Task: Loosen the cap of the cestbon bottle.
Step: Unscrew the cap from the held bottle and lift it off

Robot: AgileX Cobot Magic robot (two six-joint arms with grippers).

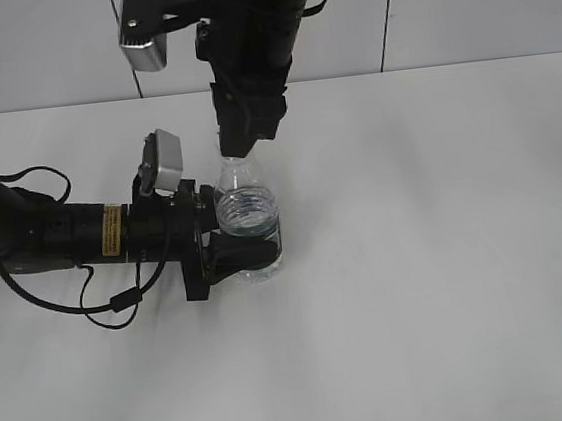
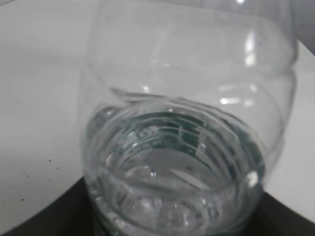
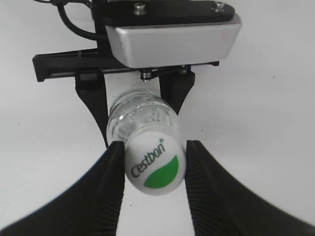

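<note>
On the white bench [image 1: 446, 253], I hold the cestbon bottle [image 1: 248, 219] upright with both arms.
My left gripper [image 1: 250, 254] clamps its jaws around the lower body, while my right gripper [image 3: 153, 167] comes down from above, jaws pressed against both sides of the cap [image 3: 155, 167] (white, green half-disc on top).

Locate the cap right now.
In the right wrist view the cap sits low centre, atop the cestbon bottle, between the right gripper fingers.
</note>
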